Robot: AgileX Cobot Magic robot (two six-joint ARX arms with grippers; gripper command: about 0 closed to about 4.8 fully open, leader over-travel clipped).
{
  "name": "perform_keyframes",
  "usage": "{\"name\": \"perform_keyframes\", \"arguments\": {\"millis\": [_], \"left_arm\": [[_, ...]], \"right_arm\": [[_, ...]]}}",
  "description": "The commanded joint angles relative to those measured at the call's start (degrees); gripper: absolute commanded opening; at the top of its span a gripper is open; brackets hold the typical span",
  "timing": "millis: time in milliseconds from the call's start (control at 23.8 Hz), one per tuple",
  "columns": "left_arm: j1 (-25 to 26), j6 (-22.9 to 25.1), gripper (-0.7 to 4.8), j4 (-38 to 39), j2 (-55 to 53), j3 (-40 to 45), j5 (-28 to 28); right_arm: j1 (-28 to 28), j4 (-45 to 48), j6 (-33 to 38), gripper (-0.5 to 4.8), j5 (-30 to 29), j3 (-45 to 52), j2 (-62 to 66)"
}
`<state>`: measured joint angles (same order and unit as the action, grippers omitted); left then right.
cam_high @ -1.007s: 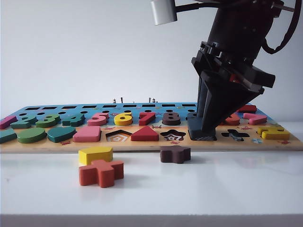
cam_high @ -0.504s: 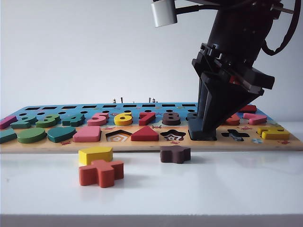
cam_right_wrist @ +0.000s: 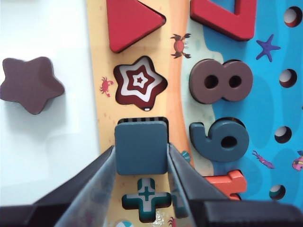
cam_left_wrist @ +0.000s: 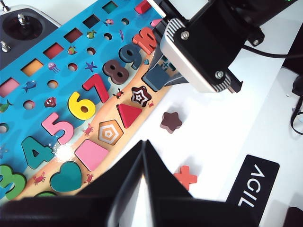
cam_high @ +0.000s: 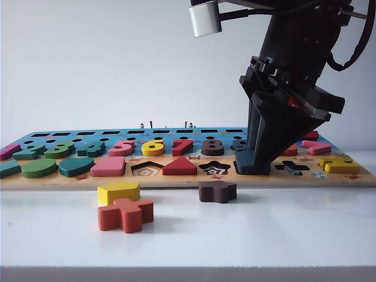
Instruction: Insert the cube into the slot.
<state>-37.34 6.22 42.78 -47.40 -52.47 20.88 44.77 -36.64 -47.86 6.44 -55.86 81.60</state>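
**Cube sits over the square slot, right tool straddling it**

The right tool [cam_right_wrist: 142,177] points down at the front row of the puzzle board [cam_high: 352,177], its jaws part-way open with one finger along each side of the cube [cam_right_wrist: 141,147]. In the right wrist view the fingers lie right against the cube's two sides; whether they press on it cannot be told. The cube lies nearly flat in the slot [cam_right_wrist: 142,119], with only a thin strip of the slot's checkered floor showing past the cube's far edge. From the exterior view the cube [cam_high: 252,163] rests low on the board beneath the fingertips of the right tool [cam_high: 257,167].

On either side of the cube in the same row lie the star-shaped recess [cam_right_wrist: 140,82] and the cross-shaped recess [cam_right_wrist: 147,196], both empty. Behind them sit the brown 8 [cam_right_wrist: 220,82] and the slate-blue 9 [cam_right_wrist: 219,138].

The board lies toward the back of the white counter [cam_high: 282,235]. In front of it, nearer the counter's front edge, lie the dark brown star piece [cam_high: 217,191], the yellow pentagon piece [cam_high: 118,191] and the red cross piece [cam_high: 125,214], the cross nearest the front.

The left tool [cam_left_wrist: 143,146] hangs above the counter's front area, well apart from the board, its fingers meeting at the tips with nothing between them.
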Motion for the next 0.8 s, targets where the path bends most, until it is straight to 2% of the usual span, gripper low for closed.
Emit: {"name": "perform_keyframes", "arguments": {"millis": [42, 168, 462, 629, 797], "left_arm": [[0.0, 0.2, 0.20, -0.9, 0.1, -0.2, 0.2], [0.0, 0.2, 0.20, -0.9, 0.1, -0.2, 0.2], [0.0, 0.2, 0.20, -0.9, 0.0, -0.2, 0.2], [0.0, 0.2, 0.20, -0.9, 0.0, -0.2, 0.2], [0.0, 0.2, 0.20, -0.9, 0.1, -0.2, 0.2]], "right_arm": [[0.1, 0.2, 0.2, 1.11, -0.5, -0.2, -0.1], [0.1, 0.2, 0.4, 1.48, -2.4, -0.2, -0.2], [0.1, 0.3, 0.4, 2.52, -2.3, -0.2, -0.2], [0.1, 0.4, 0.5, 2.84, -2.3, -0.2, -0.2], [0.1, 1.8, 2.5, 2.85, -2.3, -0.4, -1.6]]}}
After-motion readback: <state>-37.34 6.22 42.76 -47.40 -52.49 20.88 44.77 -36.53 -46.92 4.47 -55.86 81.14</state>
